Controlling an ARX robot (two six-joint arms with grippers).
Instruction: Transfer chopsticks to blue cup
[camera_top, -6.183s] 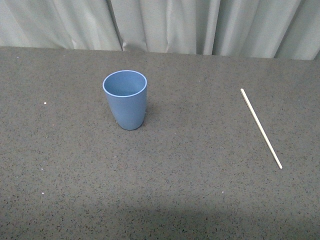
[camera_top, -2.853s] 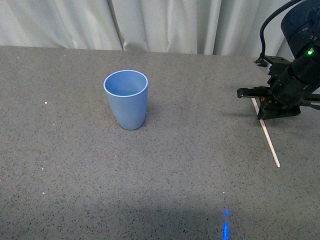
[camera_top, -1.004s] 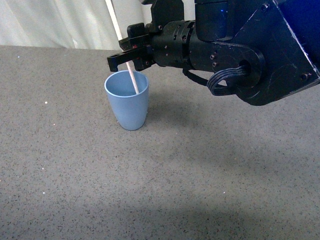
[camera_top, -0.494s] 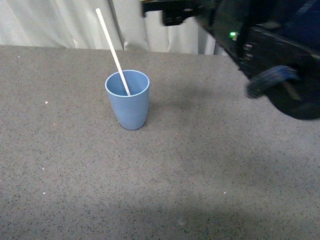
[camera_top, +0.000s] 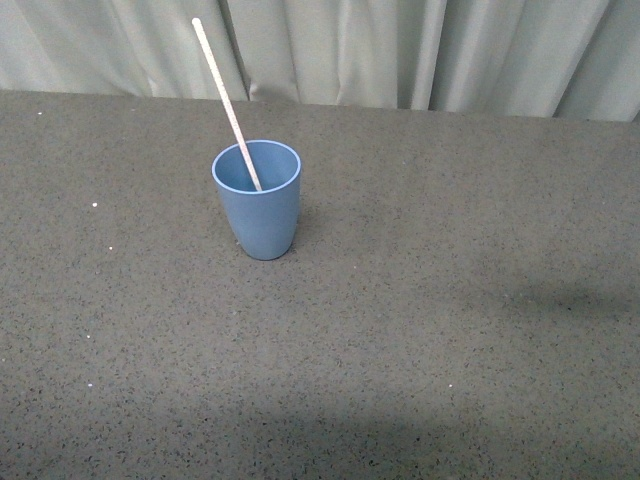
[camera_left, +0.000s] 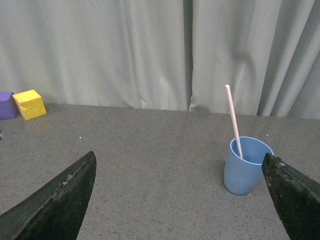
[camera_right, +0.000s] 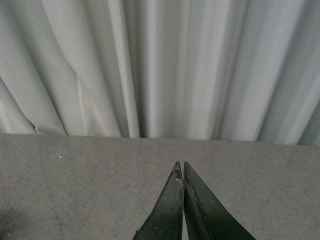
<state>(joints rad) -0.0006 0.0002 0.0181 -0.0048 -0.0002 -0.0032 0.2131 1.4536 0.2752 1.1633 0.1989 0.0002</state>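
Note:
The blue cup (camera_top: 257, 201) stands upright on the grey table, left of the middle. The pale chopstick (camera_top: 224, 97) stands in it, its lower end inside, leaning up and to the left above the rim. Neither arm shows in the front view. In the left wrist view the cup (camera_left: 245, 166) with the chopstick (camera_left: 233, 121) stands ahead, near one finger of my open, empty left gripper (camera_left: 180, 162). My right gripper (camera_right: 180, 169) is shut and empty, pointing over bare table towards the curtain.
A pale curtain (camera_top: 400, 50) hangs along the table's far edge. In the left wrist view a yellow block (camera_left: 30, 104) and a purple block (camera_left: 6, 104) sit by the curtain, far from the cup.
The right arm carried the chopstick from the table's right side to the cup, let it go inside, and has drawn out of the front view. The chopstick now leans in the cup.

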